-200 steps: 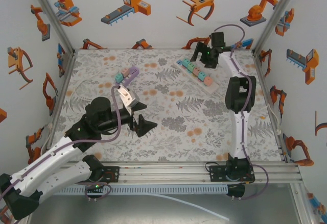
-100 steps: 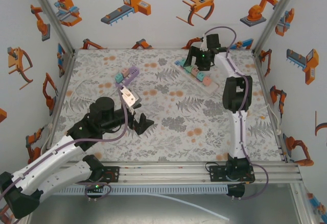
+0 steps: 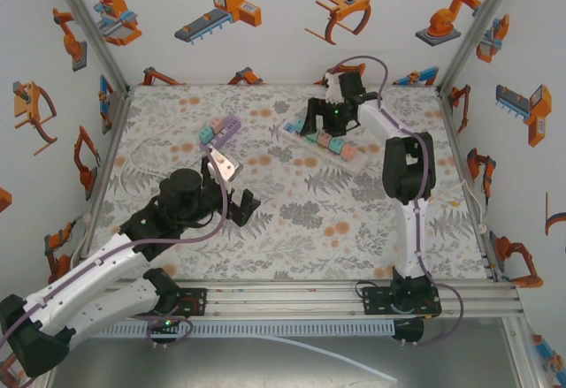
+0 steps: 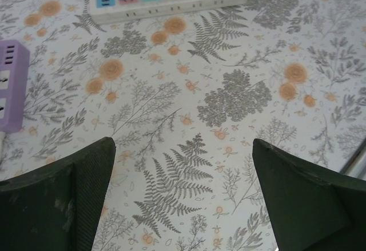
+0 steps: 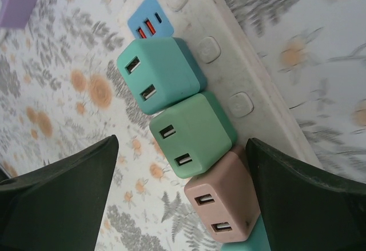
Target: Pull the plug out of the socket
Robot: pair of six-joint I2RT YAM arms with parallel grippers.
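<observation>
A white power strip (image 5: 240, 79) lies at the back right of the table, carrying a row of cube plugs. From its end these are a teal plug (image 5: 160, 74), a green plug (image 5: 191, 134) and a pink plug (image 5: 226, 202). My right gripper (image 5: 182, 148) is open down at the row, its right finger against the pink plug and the strip, dragging the strip along. In the top view the right gripper (image 3: 320, 123) covers the strip's left part (image 3: 354, 156). My left gripper (image 4: 183, 148) is open over bare table, with the strip (image 4: 171, 2) far ahead of it.
A purple power strip with a teal and a pink plug in it lies at the back left, and its purple end (image 4: 11, 85) shows beside my left finger. The left gripper (image 3: 237, 195) sits mid-table. Cage walls ring the flowered table (image 3: 301, 220).
My right gripper has swung left and down over the strip's plug row, and the strip now lies a little further left. My left gripper has drawn back slightly and turned.
</observation>
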